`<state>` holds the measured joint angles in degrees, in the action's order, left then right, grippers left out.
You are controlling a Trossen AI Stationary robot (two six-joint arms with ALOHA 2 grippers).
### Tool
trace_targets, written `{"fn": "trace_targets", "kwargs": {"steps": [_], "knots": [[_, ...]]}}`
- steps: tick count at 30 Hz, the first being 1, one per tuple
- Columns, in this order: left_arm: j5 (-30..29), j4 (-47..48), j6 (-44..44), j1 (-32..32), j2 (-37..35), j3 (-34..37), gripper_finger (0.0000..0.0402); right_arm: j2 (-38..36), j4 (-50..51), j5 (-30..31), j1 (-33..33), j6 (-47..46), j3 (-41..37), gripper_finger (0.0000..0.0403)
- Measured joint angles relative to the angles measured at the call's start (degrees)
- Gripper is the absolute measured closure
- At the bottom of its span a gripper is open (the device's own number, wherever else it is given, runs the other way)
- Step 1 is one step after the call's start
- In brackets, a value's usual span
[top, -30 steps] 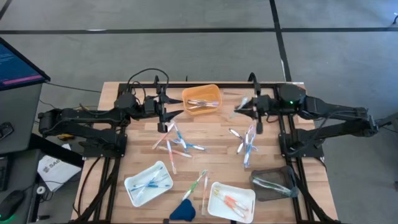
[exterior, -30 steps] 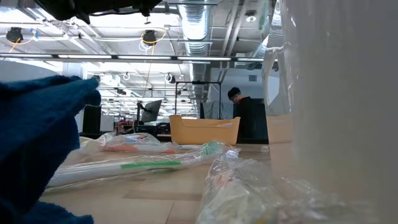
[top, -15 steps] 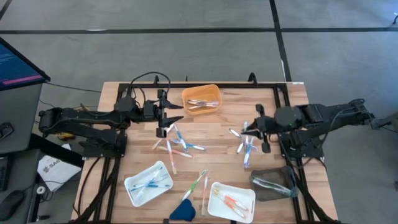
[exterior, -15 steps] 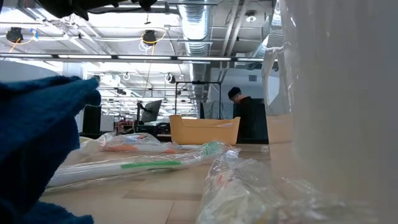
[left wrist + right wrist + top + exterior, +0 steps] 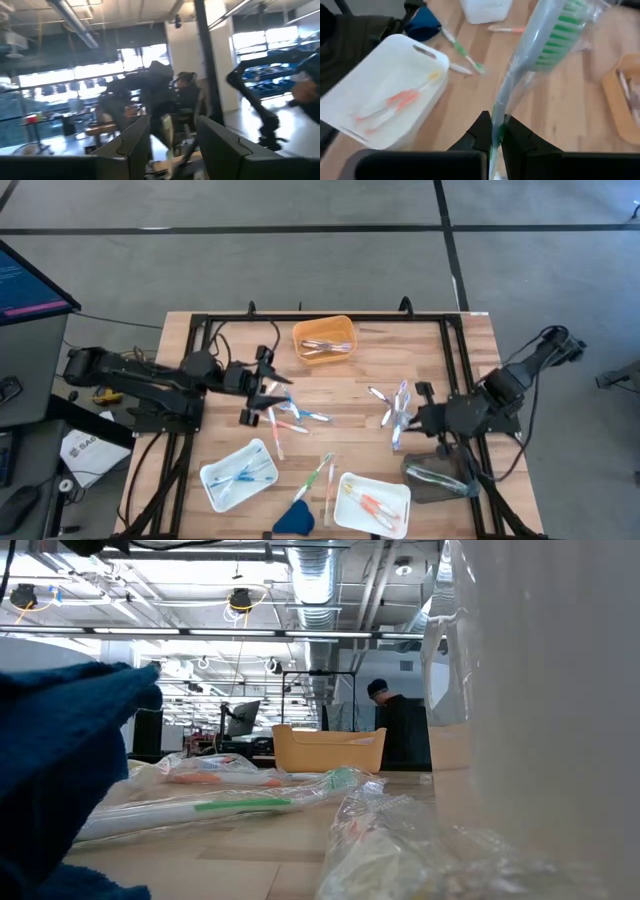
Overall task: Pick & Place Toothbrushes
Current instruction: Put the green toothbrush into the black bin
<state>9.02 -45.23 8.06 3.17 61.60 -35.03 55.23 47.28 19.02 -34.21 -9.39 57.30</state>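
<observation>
Wrapped toothbrushes lie in two loose piles on the wooden table, one at centre left [image 5: 288,416] and one at centre right [image 5: 392,408]. A further green one [image 5: 316,474] lies nearer the front. My right gripper [image 5: 417,418] hangs over the table's right side beside the right pile, shut on a green-bristled toothbrush [image 5: 546,44] in a clear wrapper. My left gripper [image 5: 264,388] stands open just left of the left pile; I see nothing between its fingers [image 5: 131,146]. My right gripper pinches the wrapped toothbrush's handle [image 5: 496,124] between its two fingers. The fingers slant down, pointing toward the table's left. The brush sticks out ahead of them, its green bristle head [image 5: 561,31] farthest out, lifted clear of the table.
An orange tray [image 5: 323,340] with brushes stands at the far middle. Two white trays [image 5: 240,473] [image 5: 372,502] and a dark tray [image 5: 437,475] line the near side. A dark-blue wedge [image 5: 294,518] lies at the front edge. A person stands in the room behind [image 5: 395,730].
My right gripper has swung from the far side toward the table's near edge, sinking and tipping downward, with the toothbrush still in its shut fingers. My left gripper has swung a little toward the near edge, staying open.
</observation>
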Motion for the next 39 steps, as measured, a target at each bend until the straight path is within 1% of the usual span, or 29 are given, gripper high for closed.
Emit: {"fn": "trace_targets", "kwargs": {"steps": [4, 7, 11, 14, 16, 18, 21, 23, 27, 33, 35, 39], "knots": [[0.0, -0.4, -1.8, 4.2, 0.1, 0.0, 0.0247, 4.4, 5.6, 4.4, -7.8, -6.5, 2.9, 0.0387], [-0.1, -0.5, -2.8, 7.8, 0.7, 0.0, 0.0247, 9.0, 10.1, 7.5, -12.8, -11.8, 6.8, 0.0387], [0.0, -2.9, -2.8, 13.4, 3.4, 0.0, 0.0247, 16.1, 19.3, 10.1, -18.6, -20.6, 12.8, 0.0387], [-0.2, -5.9, -2.8, 17.1, 6.6, 0.0, 0.0247, 20.9, 27.8, 11.5, -21.3, -29.9, 16.4, 0.0387], [-1.8, -8.6, -2.8, 19.6, 9.0, 0.0, 0.0247, 23.4, 33.3, 10.7, -22.2, -37.1, 17.7, 0.0387], [-3.5, -11.9, -2.8, 21.3, 11.4, -0.2, 0.0247, 25.2, 37.3, 7.5, -23.0, -42.9, 17.9, 0.0387], [-4.5, -12.9, -2.6, 23.3, 13.8, -1.6, 0.0247, 27.5, 37.6, 2.2, -25.3, -47.5, 17.9, 0.0387], [-4.6, -13.2, -2.0, 23.7, 14.7, -2.8, 0.0247, 28.7, 36.0, 1.1, -27.3, -48.2, 17.9, 0.0387], [-4.7, -13.2, -0.4, 23.4, 15.3, -3.8, 0.0247, 30.9, 34.1, 1.0, -30.4, -47.3, 17.9, 0.0387], [-4.7, -13.1, -0.6, 22.8, 15.3, -3.8, 0.0247, 34.4, 34.3, 0.9, -31.4, -47.1, 17.9, 0.0375], [-4.7, -13.1, -0.6, 22.8, 15.3, -3.8, 0.0247, 35.6, 34.5, 0.5, -31.3, -44.4, 17.9, 0.0377], [-4.7, -13.0, -0.6, 22.8, 15.3, -3.8, 0.0247, 38.3, 34.5, -0.5, -31.3, -36.0, 17.9, 0.0386]]}}
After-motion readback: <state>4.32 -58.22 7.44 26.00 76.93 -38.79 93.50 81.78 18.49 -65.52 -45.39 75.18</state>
